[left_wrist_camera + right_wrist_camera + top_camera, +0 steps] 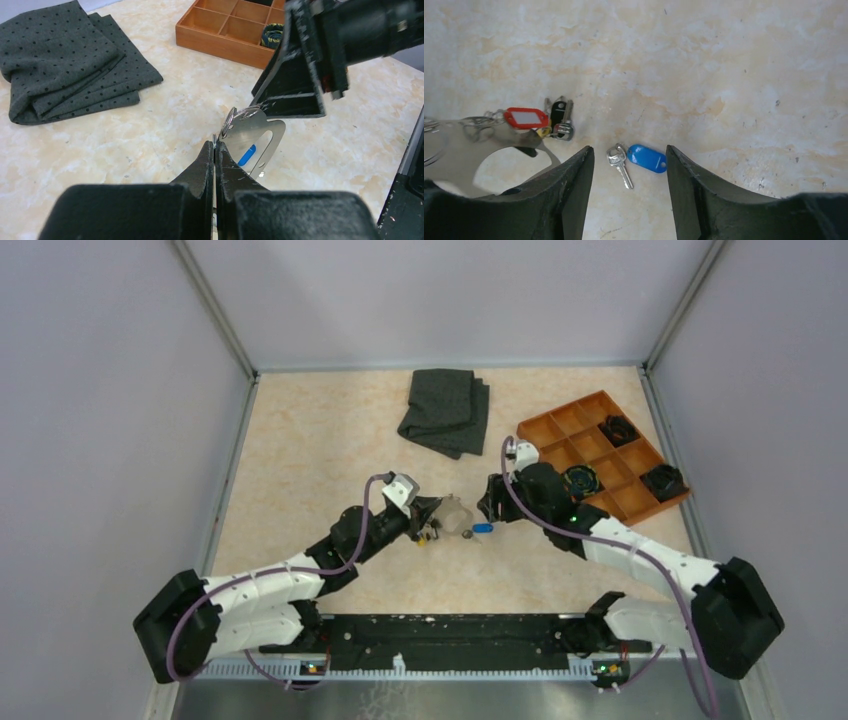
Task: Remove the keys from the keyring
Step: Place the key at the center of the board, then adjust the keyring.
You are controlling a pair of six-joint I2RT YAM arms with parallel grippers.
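My left gripper (216, 142) is shut on the small metal ring of the keyring (257, 131), a pale grey curved plate held above the table. In the top view the left gripper (432, 523) and keyring (455, 513) sit at mid-table. A red tag (526, 117) and a black-headed key (558, 111) hang at the keyring's ring end (479, 125). One silver key (620, 160) with a blue tag (647, 158) lies loose on the table. My right gripper (629, 150) hovers open over it, holding nothing.
A folded dark dotted cloth (445, 410) lies at the back of the table. An orange compartment tray (585, 430) with black clumps stands at the right, just behind the right arm. Grey walls enclose the table on three sides.
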